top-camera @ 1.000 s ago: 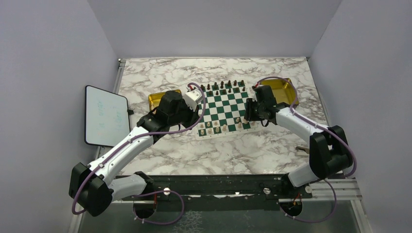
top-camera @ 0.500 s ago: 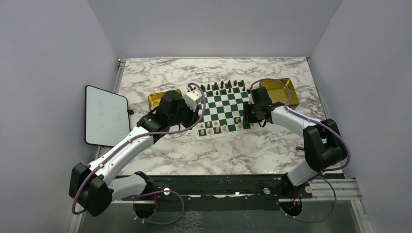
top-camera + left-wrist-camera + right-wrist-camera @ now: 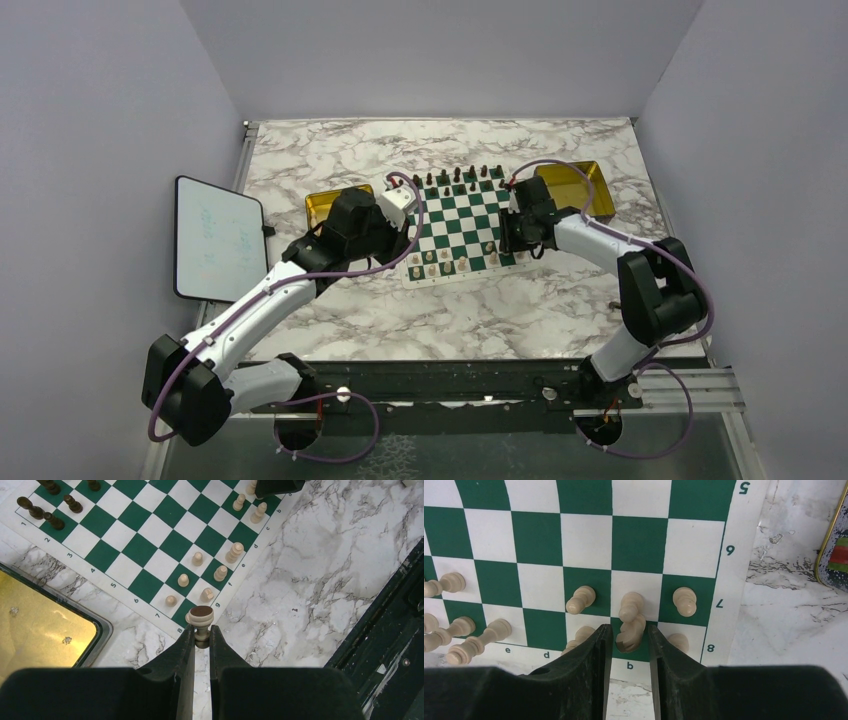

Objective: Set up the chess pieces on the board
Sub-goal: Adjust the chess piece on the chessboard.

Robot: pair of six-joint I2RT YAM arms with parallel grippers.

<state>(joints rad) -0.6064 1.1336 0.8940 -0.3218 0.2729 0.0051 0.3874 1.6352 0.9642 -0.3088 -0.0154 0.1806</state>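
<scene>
The green and white board point(image 3: 470, 222) lies mid-table. Cream chess pieces point(image 3: 581, 600) stand in its two near rows. My left gripper point(image 3: 202, 630) is shut on the stem of a cream piece point(image 3: 201, 614), its dark felt base towards the camera, over the board's near left corner point(image 3: 187, 611). My right gripper point(image 3: 629, 630) is open, its fingers astride a cream knight point(image 3: 633, 627) on the b8 square, with a thin gap on each side. Cream pawns point(image 3: 685, 601) stand just beyond the knight.
Dark brown pieces point(image 3: 458, 178) line the board's far edge. One gold tray point(image 3: 322, 205) sits left of the board and another point(image 3: 575, 185) to its right. A white tablet point(image 3: 215, 238) lies at the table's left edge. The black rail point(image 3: 390, 630) runs along the near edge.
The right gripper's jaws have narrowed around the knight and its arm has shifted slightly left. The left arm and its held piece have not moved.
</scene>
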